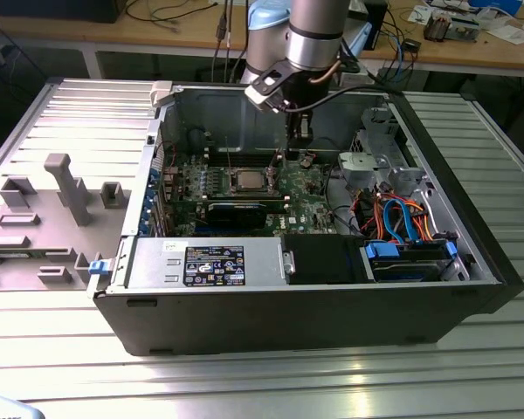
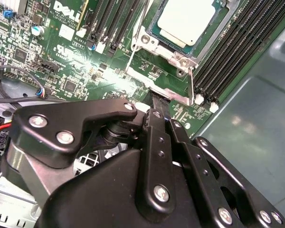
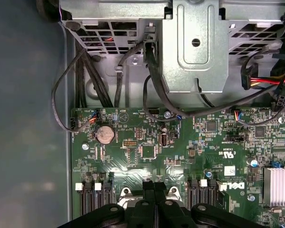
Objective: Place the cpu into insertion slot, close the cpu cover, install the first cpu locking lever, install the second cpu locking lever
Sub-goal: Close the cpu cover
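Exterior view overlooks the open computer case [image 1: 288, 319] from above; both wrist views closely face its circuit board [image 2: 85, 61] [image 3: 180, 159] past the gripper [image 2: 156, 98] [image 3: 154, 186].

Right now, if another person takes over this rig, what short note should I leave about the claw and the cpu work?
Claw: shut, nothing seen in it, tip close to the edge of the insertion slot.
Cpu: lying flat in the slot.
Cpu cover: seems down around the chip, not certain.
Done: cpu placed.
Left: check cover; locking levers, state I cannot tell.
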Controlling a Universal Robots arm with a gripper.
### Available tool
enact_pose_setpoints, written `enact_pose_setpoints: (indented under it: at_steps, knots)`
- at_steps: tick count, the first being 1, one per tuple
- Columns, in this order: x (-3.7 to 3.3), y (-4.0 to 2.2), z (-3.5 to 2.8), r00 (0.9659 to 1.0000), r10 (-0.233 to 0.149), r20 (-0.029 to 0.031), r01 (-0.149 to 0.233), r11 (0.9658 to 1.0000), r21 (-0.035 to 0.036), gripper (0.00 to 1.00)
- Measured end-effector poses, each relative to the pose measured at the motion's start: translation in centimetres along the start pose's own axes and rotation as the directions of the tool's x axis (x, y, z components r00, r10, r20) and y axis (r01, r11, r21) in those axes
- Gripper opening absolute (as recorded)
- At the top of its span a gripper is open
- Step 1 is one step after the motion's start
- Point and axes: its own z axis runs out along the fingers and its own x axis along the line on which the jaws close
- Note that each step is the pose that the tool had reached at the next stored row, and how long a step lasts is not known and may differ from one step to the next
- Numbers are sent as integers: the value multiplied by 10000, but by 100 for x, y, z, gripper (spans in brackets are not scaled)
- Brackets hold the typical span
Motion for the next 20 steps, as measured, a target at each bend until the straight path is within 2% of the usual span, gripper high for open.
enact_pose_setpoints:
  at_steps: [20]
  knots:
    - [0, -141, 8, 10000, 0, 1, 0, 10000, 1, 11]
